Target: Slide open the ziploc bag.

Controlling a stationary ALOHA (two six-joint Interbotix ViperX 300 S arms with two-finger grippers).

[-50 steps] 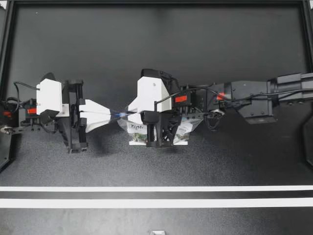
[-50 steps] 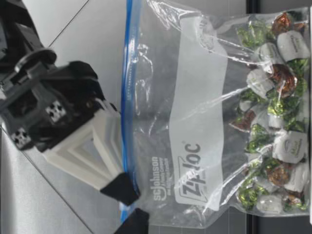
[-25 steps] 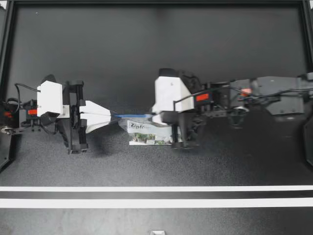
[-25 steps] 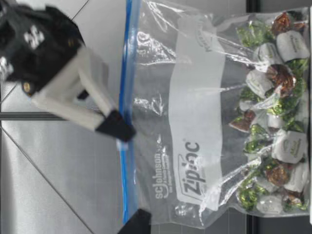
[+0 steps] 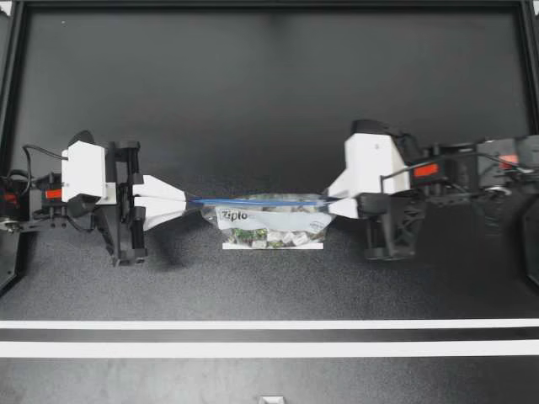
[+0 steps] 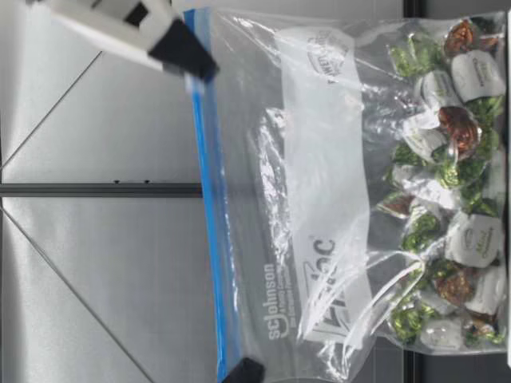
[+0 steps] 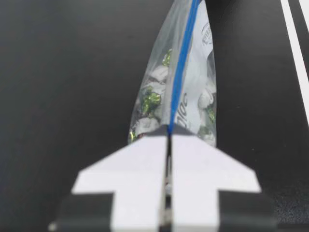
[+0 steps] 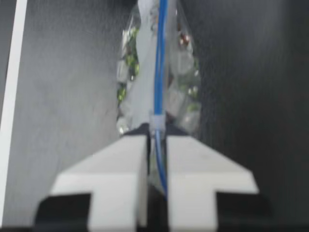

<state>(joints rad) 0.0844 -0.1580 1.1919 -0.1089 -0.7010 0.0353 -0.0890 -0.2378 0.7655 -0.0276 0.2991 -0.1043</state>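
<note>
Left claw and right claw are pinching opposite ends of the ziploc bag's top edge.
Bag is standing upright mid-desk, blue zip strip stretched taut, wrapped candies weighting its bottom. Left is clamping the corner; right is gripping the strip by the pale slider. Film looks thin, slick, floppy: probably best held only at the stiffer strip. Both arms are reaching in tilted downward, facing each other.

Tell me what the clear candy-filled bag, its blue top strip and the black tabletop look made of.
Clear candy-filled bag: thin soft plastic film, glossy; it wrinkles and glints.
Blue top strip: likely stiffer plastic; runs in a straight line.
Black tabletop: matte, finely grainy, perhaps rubber or foam mat.
</note>
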